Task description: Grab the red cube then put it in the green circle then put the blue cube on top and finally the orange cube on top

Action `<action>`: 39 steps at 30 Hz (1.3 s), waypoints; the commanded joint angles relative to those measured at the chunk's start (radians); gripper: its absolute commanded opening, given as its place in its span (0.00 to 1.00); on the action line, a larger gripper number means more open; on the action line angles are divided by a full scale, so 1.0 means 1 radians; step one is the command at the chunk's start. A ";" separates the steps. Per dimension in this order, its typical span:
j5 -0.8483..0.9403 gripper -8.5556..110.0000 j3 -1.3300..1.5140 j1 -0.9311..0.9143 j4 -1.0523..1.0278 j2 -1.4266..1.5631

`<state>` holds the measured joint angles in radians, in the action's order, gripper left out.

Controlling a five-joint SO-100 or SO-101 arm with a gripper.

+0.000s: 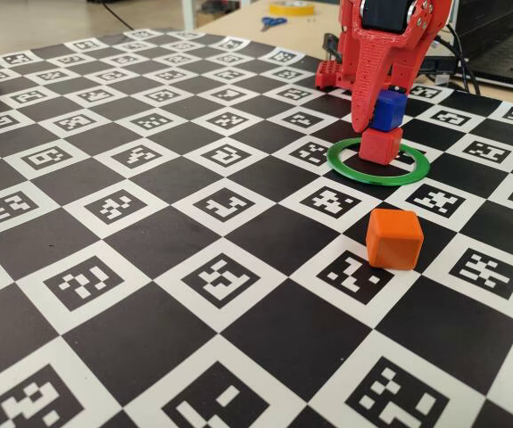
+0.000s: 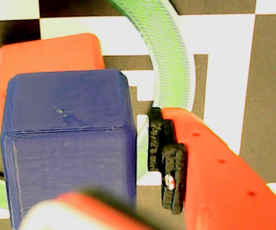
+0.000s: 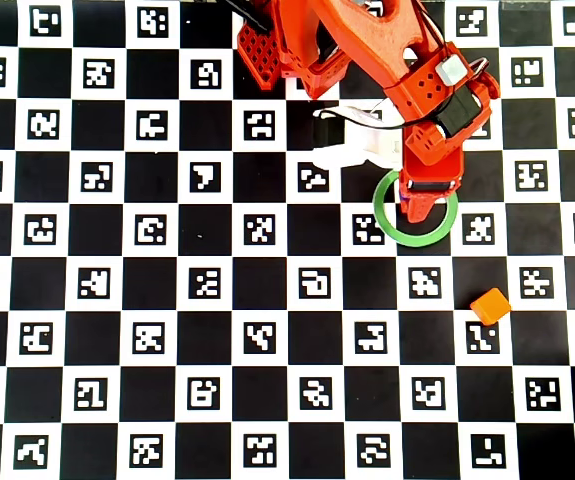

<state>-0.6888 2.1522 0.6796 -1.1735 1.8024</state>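
The claw (image 1: 383, 100) is around the blue cube (image 1: 388, 109), one finger (image 2: 214, 177) standing slightly off its side, so I cannot tell whether it grips. Directly beneath sits the red cube (image 1: 381, 144), inside the green circle (image 1: 345, 166). The orange cube (image 1: 394, 238) lies well apart on the surface (image 1: 149, 267), nearer the fixed view's camera

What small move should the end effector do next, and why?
Probably lift straight up and clear. The blue cube already sits on the red cube inside the green circle, and in the wrist view a gap shows beside it, so the end effector looks open. The orange cube waits outside the circle.
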 commanded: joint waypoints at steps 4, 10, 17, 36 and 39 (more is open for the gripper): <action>0.026 0.41 -0.006 0.011 -0.020 0.075; 0.041 0.49 -0.023 0.012 -0.080 0.092; 0.078 0.49 -0.061 -0.012 -0.141 0.140; 0.278 0.48 -0.336 -0.130 -0.374 0.152; 0.301 0.48 -0.417 -0.133 -0.414 0.126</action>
<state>-0.4080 1.8715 0.5522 -1.5509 1.9083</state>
